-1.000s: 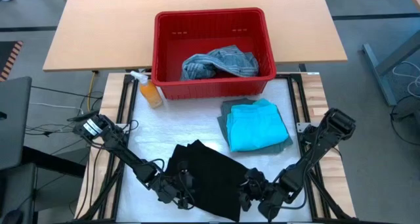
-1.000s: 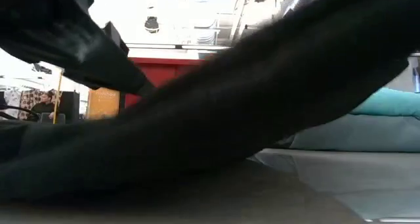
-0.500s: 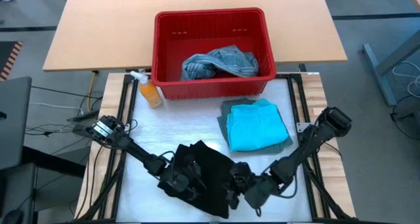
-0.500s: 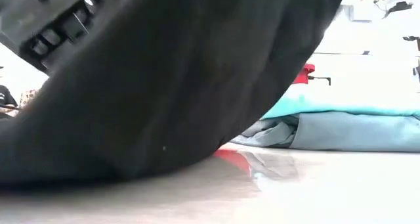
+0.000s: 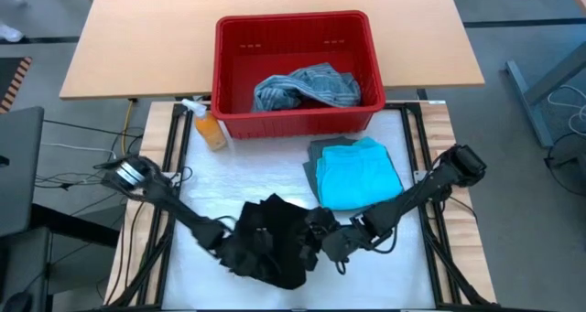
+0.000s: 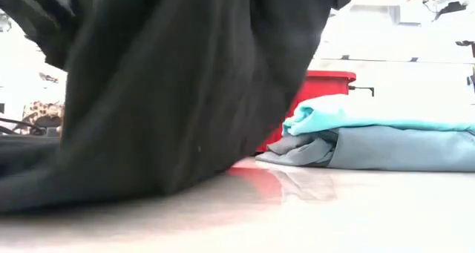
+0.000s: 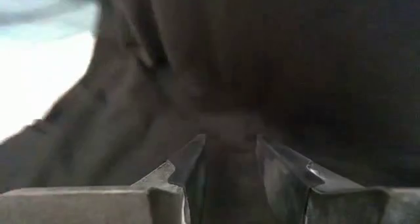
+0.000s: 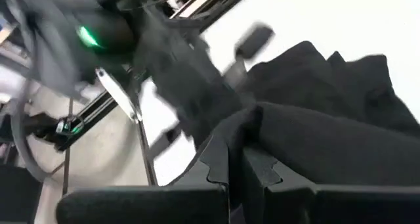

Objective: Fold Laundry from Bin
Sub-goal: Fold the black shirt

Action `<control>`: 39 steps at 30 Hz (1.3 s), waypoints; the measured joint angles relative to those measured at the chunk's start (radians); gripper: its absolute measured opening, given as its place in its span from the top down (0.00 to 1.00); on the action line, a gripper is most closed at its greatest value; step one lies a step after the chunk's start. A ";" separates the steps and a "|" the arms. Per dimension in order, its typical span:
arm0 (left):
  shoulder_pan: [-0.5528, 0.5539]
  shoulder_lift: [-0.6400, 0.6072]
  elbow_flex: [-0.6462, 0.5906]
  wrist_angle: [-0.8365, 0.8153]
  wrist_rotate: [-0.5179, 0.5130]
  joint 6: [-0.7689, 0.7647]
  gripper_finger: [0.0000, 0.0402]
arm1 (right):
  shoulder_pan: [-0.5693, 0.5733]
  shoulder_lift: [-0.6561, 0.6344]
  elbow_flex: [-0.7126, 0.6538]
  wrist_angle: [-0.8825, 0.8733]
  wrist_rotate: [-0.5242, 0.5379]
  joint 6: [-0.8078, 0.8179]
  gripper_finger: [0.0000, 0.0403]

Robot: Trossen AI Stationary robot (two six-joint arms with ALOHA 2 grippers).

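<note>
The black garment lies bunched at the table's near middle, its right part raised off the table and its lower folds resting on it. My left gripper is part open at its left side. Shut on its right side is my right gripper. In the low view the black cloth hangs down and hides both grippers. A turquoise garment lies folded on a grey-green one at the right. The red bin at the far side holds a blue-grey garment. My left gripper holds nothing between its two fingers, slanting down from the table's left. Layers cannot be counted. My right gripper pinches a fold of the black cloth between its two fingers, slanting down from the right. The cloth drapes away from it toward the table.
An orange spray bottle stands by the bin's near left corner. The folded stack sits close to the right arm. Bare white table lies between the bin and the black garment.
My right gripper has risen and gone toward the table's left and far side, rolling its wrist, and has carried the black garment's right part with it. The garment, spread flat before, is now gathered into a narrower heap, its right part lifted while the left part stays down.
</note>
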 joint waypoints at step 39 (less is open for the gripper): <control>-0.084 -0.038 -0.213 0.092 -0.086 -0.294 0.70 | -0.167 0.000 -0.002 0.018 -0.229 -0.128 0.91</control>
